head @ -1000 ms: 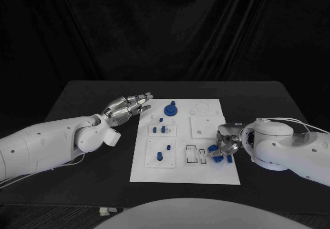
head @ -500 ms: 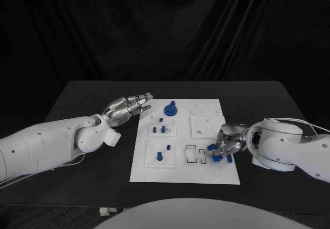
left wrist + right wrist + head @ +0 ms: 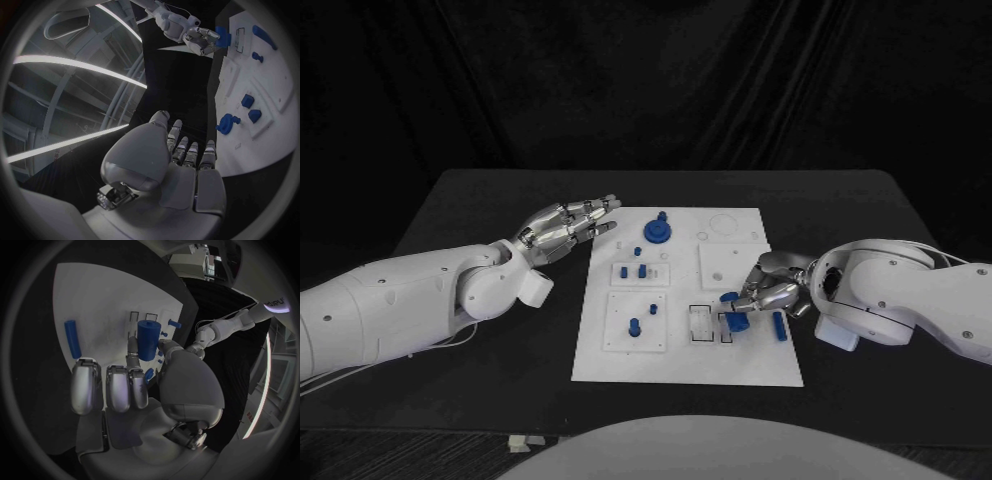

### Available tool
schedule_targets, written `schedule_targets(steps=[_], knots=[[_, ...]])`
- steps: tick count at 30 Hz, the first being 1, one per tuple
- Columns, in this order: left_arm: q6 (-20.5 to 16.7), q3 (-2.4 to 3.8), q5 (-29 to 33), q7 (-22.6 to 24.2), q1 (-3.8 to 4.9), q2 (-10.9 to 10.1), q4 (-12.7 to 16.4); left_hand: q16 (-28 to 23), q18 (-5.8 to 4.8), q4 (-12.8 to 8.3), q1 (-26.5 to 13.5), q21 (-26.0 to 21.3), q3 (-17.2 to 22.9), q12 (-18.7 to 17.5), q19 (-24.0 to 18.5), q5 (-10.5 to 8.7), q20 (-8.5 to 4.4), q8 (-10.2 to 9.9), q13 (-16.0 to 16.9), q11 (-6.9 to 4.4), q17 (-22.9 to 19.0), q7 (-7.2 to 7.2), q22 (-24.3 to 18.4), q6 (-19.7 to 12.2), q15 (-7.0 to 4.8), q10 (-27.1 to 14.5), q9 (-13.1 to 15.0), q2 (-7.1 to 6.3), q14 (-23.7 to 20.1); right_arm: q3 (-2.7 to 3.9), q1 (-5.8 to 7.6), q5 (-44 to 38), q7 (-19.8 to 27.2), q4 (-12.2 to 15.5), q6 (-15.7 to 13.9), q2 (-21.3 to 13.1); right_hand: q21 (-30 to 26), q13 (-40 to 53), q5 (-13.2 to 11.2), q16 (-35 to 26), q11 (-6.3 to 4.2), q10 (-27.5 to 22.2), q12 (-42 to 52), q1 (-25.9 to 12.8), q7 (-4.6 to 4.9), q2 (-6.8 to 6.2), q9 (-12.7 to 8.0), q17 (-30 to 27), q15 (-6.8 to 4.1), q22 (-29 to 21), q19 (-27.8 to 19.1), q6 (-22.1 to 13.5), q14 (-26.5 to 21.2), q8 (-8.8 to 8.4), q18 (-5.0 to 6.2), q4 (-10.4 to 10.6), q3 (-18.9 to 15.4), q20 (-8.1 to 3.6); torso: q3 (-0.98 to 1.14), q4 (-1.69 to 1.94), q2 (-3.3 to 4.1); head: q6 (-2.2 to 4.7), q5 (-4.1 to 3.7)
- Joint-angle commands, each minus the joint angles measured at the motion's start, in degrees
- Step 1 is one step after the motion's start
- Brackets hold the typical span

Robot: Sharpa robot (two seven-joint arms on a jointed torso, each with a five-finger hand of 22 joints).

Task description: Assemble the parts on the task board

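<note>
Now higher — right robot hand [image 3: 773,294] with cylinder [image 3: 149,339]

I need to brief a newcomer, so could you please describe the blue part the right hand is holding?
On the white task board, look near its right edge, where the right hand pinches a short, thick blue cylinder. The loose blue rod lying beside it is thinner and untouched.

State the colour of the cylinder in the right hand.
Blue cylinder, pinched by the right hand; clearest in the right wrist view.

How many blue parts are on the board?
About 9: large one at far edge, two small ones by it, two left of centre, two near left, one in the right hand, one lying beside it. Others may be hidden.
</note>
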Motion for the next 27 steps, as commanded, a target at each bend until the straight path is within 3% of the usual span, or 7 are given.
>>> schedule_targets(steps=[1, 3, 4, 15, 24, 27], knots=[[0.51, 0.05, 0.14, 0.62, -0.09, 0.00, 0.11, 0.34, 1.14, -0.11, 0.10, -0.03, 0.42, 0.33, -0.05, 0.07, 0.41, 0.33, 0.09, 0.41, 0.07, 0.19, -0.04, 0.01, 0.35, 0.05, 0.08, 0.32, 0.12, 0.03, -0.30, 4.97, -0.25, -0.52, 0.55, 0.64, -0.32, 15.06, -1.01, 0.11, 0.16, 6.18, 0.30, 1.05, -0.06, 1.93, -0.16, 2.92, 0.29, 11.82, 1.99, -0.68, 4.13, -0.28, -0.24, -7.20, 7.68, 0.60, -0.03, 0.08, 0.04, 0.00, -0.09], [0.51, 0.05, 0.14, 0.60, -0.09, -0.02, 0.15, 0.34, 1.14, -0.11, 0.10, -0.03, 0.42, 0.33, -0.05, 0.07, 0.41, 0.33, 0.09, 0.41, 0.07, 0.19, -0.04, 0.01, 0.35, 0.05, 0.08, 0.32, 0.12, 0.03, -0.56, 5.16, -0.33, -0.84, 0.74, 1.08, -0.51, 15.06, -2.03, 0.02, 0.26, 6.18, 0.30, 0.63, 0.06, 2.09, -0.24, 2.70, 0.39, 11.76, 1.90, -0.94, 4.08, -0.38, -0.19, -7.20, 7.69, 0.69, -0.03, 0.05, 0.04, 0.00, -0.03], [0.51, 0.05, 0.14, 0.59, -0.09, -0.04, 0.19, 0.34, 1.14, -0.11, 0.10, -0.03, 0.42, 0.33, -0.05, 0.07, 0.41, 0.33, 0.09, 0.41, 0.07, 0.19, -0.04, 0.01, 0.35, 0.05, 0.08, 0.32, 0.12, 0.03, -0.73, 5.20, -0.33, -1.10, 0.73, 1.41, -0.61, 15.06, -4.12, 0.02, 0.36, 6.18, 0.30, -0.13, 0.13, 2.37, -0.31, 2.68, 0.49, 11.73, 1.85, -1.03, 4.08, -0.38, -0.17, -7.08, 7.58, 0.81, -0.04, 0.04, 0.03, 0.00, -0.04], [0.63, 0.05, 0.14, 0.50, -0.09, -0.11, 0.21, 0.34, 1.14, -0.11, 0.10, -0.03, 0.42, 0.33, -0.05, 0.07, 0.41, 0.33, 0.09, 0.41, 0.07, 0.19, -0.04, 0.01, 0.35, 0.05, 0.08, 0.32, 0.12, 0.02, -1.40, 4.12, -0.96, -2.72, 1.45, 3.65, -1.13, 15.06, -8.60, 0.02, 0.45, 6.18, 0.30, -1.85, 0.23, 2.93, -0.38, 2.52, 0.58, 11.56, 1.63, -1.31, 4.05, 0.01, -0.03, -6.91, 7.09, 0.96, -0.01, 0.01, 0.05, 0.00, -0.10], [0.54, 0.05, 0.14, 0.34, -0.09, -0.55, 0.33, 0.37, 1.15, -0.19, 0.11, -0.02, 0.51, 0.41, -0.03, 0.09, 0.43, 0.39, 0.11, 0.43, 0.08, 0.22, -0.02, 0.12, 0.39, 0.11, 0.10, 0.30, 0.16, 0.02, -2.02, 3.90, -1.69, -3.51, 3.22, 4.90, -2.34, 15.06, -15.26, -0.37, 1.02, 6.18, 0.30, -5.14, 0.86, 3.46, -0.82, 1.60, 1.06, 11.18, 1.14, -2.60, 3.87, 0.10, 0.23, -4.87, 5.02, 1.38, -0.02, -0.01, 0.07, 0.00, 0.07], [0.57, 0.05, 0.14, 0.31, -0.09, -0.60, 0.37, 0.37, 1.15, -0.19, 0.11, -0.02, 0.51, 0.41, -0.03, 0.09, 0.43, 0.39, 0.11, 0.43, 0.08, 0.22, -0.02, 0.12, 0.39, 0.11, 0.10, 0.30, 0.16, 0.02, -2.10, 3.89, -1.73, -3.66, 3.33, 5.14, -2.38, 15.06, -14.31, -0.35, 1.06, 6.18, 0.30, -6.06, 0.90, 3.57, -0.89, 1.60, 1.09, 11.17, 1.14, -2.64, 3.87, 0.32, 0.24, -4.17, 3.83, 1.43, -0.03, 0.02, 0.06, 0.00, -0.01]])
